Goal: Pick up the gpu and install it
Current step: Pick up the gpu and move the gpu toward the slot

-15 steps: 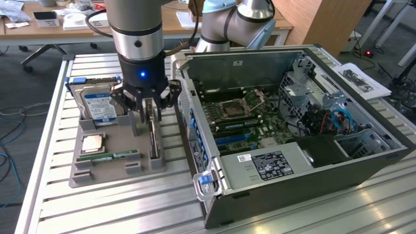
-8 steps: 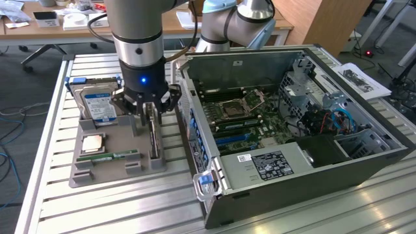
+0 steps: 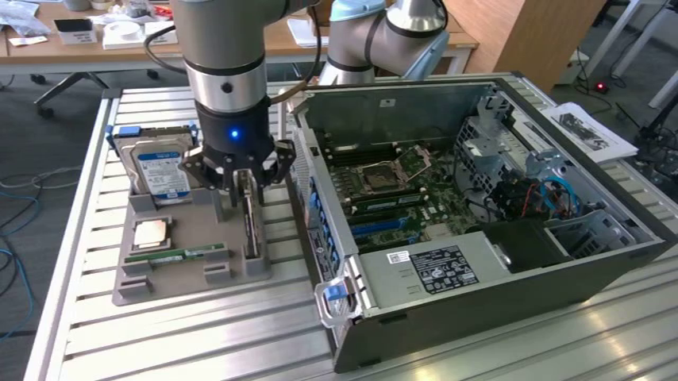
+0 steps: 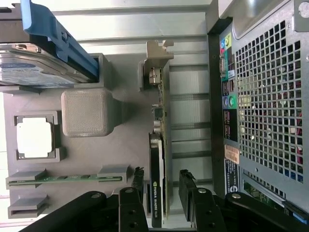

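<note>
One arm | gripper (image 3: 246, 186) wide open, straddling gpu (image 3: 251, 230), not clamped | gpu on edge in grey holder (image 3: 170, 278) | slatted metal table (image 3: 159, 337) | open PC case (image 3: 529, 274) beside holder | wooden desk (image 3: 32, 49) behind | floor cables (image 3: 15, 214)

Exterior view: gripper (image 3: 246, 189) covers the top edge of the gpu (image 3: 252, 230), so I can't tell contact from here. Arm (image 3: 225, 71) runs off the frame edge. Label (image 3: 440, 268) on the silver box (image 3: 414, 282) is too small to read. Wrist view: one end of the gpu is behind the gripper and clipped by the frame. Hard drive (image 4: 34, 67) and computer case (image 4: 260, 96) are clipped too. Case sticker (image 4: 231, 154) is unreadable.
</note>
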### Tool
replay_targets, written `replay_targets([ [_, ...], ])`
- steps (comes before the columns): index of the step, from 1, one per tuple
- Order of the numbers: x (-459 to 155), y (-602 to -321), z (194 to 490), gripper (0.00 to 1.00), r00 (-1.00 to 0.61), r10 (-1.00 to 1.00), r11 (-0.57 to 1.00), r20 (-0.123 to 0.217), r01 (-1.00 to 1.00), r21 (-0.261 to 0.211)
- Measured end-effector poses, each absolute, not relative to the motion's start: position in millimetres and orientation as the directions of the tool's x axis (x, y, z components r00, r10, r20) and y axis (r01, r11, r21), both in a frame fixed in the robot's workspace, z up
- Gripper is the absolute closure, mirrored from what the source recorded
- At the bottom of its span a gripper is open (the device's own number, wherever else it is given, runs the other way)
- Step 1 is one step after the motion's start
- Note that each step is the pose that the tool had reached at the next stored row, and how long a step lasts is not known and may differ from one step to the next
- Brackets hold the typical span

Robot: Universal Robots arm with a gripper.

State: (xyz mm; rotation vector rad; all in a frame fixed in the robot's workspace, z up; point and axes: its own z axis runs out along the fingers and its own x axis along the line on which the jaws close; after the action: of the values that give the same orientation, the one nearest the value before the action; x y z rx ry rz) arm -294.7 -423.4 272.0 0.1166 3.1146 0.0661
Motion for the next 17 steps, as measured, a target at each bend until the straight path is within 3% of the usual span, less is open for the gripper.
replay_targets([
  [17, -294.8, -423.4, 259.7, 0.57, -0.997, 0.075, 0.996, -0.022, 0.074, 0.043],
])
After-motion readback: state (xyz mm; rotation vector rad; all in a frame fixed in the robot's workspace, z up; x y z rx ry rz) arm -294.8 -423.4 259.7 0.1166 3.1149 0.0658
